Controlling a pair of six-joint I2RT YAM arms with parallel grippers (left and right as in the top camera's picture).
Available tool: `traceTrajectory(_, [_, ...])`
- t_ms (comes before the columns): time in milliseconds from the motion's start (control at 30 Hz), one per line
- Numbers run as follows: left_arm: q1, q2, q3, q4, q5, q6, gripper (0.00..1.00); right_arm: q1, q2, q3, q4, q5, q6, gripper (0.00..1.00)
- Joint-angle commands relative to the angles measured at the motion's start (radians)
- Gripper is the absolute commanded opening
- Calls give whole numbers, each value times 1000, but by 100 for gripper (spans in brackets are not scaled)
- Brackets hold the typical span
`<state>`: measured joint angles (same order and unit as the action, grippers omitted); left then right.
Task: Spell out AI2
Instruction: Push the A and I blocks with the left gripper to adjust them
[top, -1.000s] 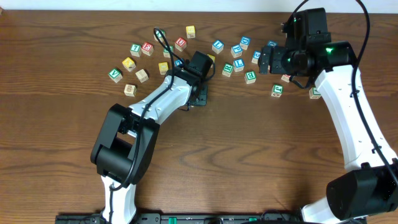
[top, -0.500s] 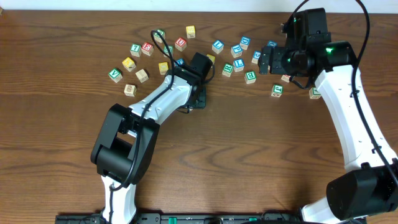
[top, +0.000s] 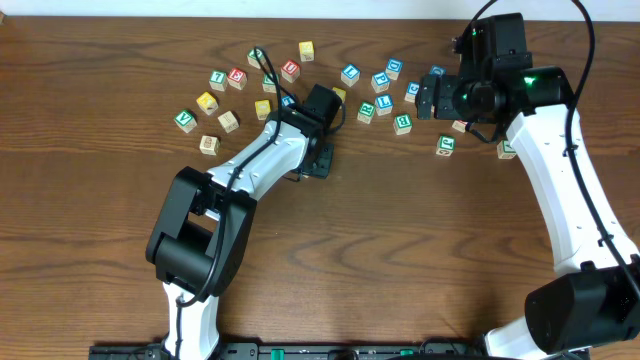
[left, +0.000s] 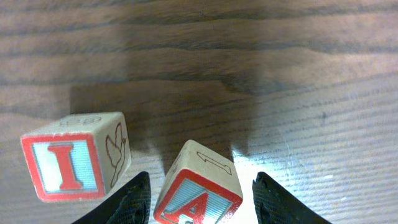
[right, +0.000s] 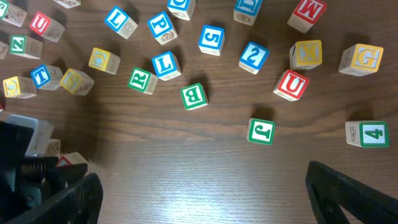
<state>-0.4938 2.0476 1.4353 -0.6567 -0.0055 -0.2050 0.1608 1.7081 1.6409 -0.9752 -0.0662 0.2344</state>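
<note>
In the left wrist view the red A cube (left: 198, 193) rests tilted on the wooden table, between the fingers of my left gripper (left: 201, 180). The jaws stand apart from the cube, with a gap on each side. The red I cube (left: 68, 165) sits just left of it, outside the left finger. From overhead, the left gripper (top: 318, 160) is near the table's middle. The blue 2 cube (right: 253, 57) lies among scattered cubes ahead of my right gripper (right: 202, 173), which hangs wide open above bare wood. Overhead, the right gripper (top: 432, 95) is at the back right.
Several other letter cubes are scattered along the back of the table, such as a green B (right: 194, 96), a green J (right: 261, 131), a red U (right: 291, 84) and a green 4 (right: 367, 134). More cubes (top: 215, 100) lie at the back left.
The left jaws have opened away from the A cube, and the left gripper has shifted slightly. The right arm has not moved.
</note>
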Motion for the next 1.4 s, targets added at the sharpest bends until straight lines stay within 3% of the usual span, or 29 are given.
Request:
traceTrajectory(0, [0,-2,20,-1,-2,185,52,-6,-6,-1,-2,12,12,99])
traceTrajectory(167, [0,-2,18,0,-2,221,52,-6,-6,-1,-6,12,12,99])
traceTrajectory(233, [0,-2,8,7,-2,220,44,-6,-6,-2,-6,12,12,99])
traceTrajectory(333, [0,-2,-9,18,-2,220,41,-6,-6,-1,-5,12,12,99])
traceTrajectory(700, [-2,7,-14,20,-2,219,41,-6,-6,-1,-5,12,12,99])
traceTrajectory(833, [-1,8,-19,17,-2,227,47,-6,-6,-1,-6,12,12,99])
traceTrajectory(1100, [-2,11,-26,6,-2,258,47,-6,-6,-2,-6,12,12,99])
traceTrajectory(1367, [-1,29,-27,14,-2,257,39,-6,-6,-1,-6,12,12,99])
